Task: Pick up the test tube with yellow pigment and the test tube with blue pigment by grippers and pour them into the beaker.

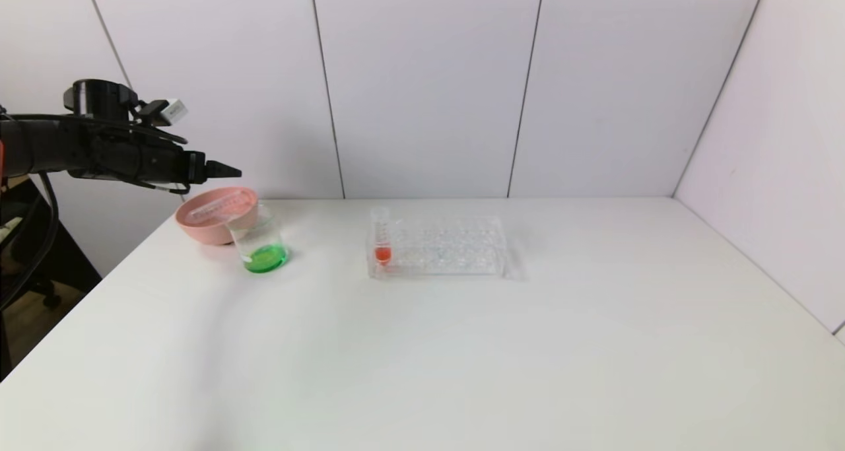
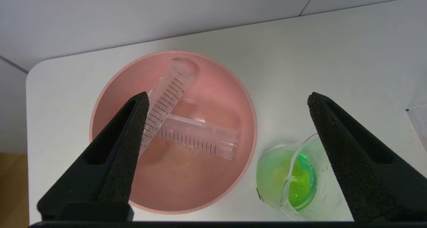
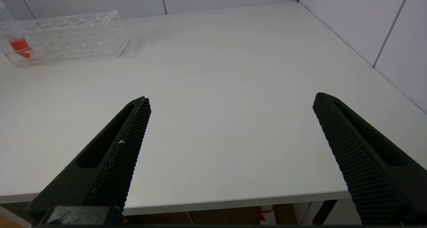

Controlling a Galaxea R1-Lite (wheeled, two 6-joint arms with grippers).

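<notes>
Left wrist view: left tool (image 2: pixel 227 99) spread wide, holding nothing, above pink bowl (image 2: pixel 110 84); right tool (image 3: pixel 230 101) likewise wide.

Lighting bright, even and diffuse; soft faint shadows beside the rack (image 1: pixel 437 246) and beaker (image 1: pixel 261 243). Near fingers slightly soft.

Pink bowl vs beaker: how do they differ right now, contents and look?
The pink bowl is opaque, wide and shallow; the beaker is clear glass, narrower and taller. The bowl holds two empty graduated test tubes lying crossed; the beaker holds green liquid. The open left gripper hovers above both, empty. Both stand upright near the table's far left corner, side by side.
</notes>
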